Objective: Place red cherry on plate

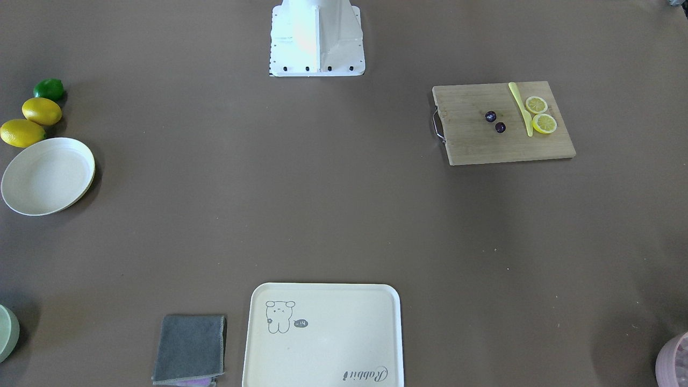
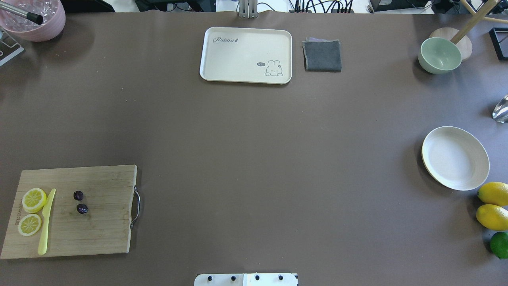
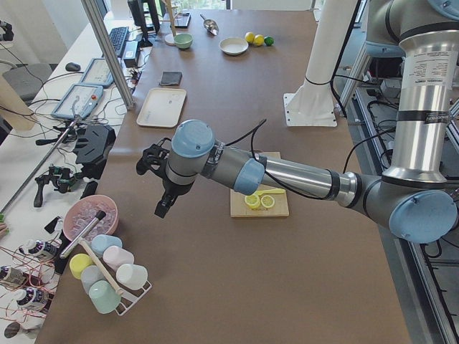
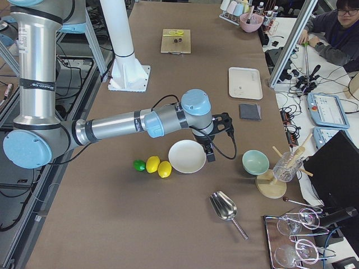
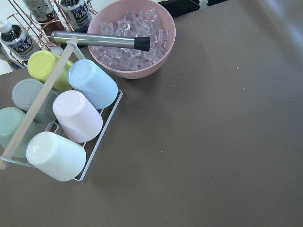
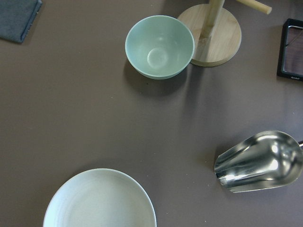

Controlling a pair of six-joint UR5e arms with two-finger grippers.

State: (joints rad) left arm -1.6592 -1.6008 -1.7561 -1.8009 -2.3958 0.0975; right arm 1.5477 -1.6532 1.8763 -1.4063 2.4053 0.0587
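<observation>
The red cherry [image 2: 80,201] is two small dark glossy balls lying on a wooden cutting board [image 2: 103,234] at the table's near left, also seen in the front view [image 1: 495,122]. The plate [image 2: 455,157], round and cream-white, sits bare at the right side [image 1: 47,174] and at the bottom of the right wrist view [image 6: 100,201]. My left gripper [image 3: 162,206] hangs over the table beyond the board, far from the cherry. My right gripper [image 4: 210,154] hovers at the plate's [image 4: 187,156] far rim. Neither shows in the overhead or front views, so I cannot tell whether they are open or shut.
Two lemon slices [image 2: 33,200] and a yellow knife [image 2: 46,222] share the board. A bear tray [image 2: 246,55] and grey cloth [image 2: 322,55] lie at the far edge. A green bowl [image 2: 439,55], metal scoop [image 6: 258,162], lemons [image 2: 493,205], a lime [image 2: 500,244], a pink ice bowl [image 5: 131,38] and a cup rack [image 5: 57,118] ring the table.
</observation>
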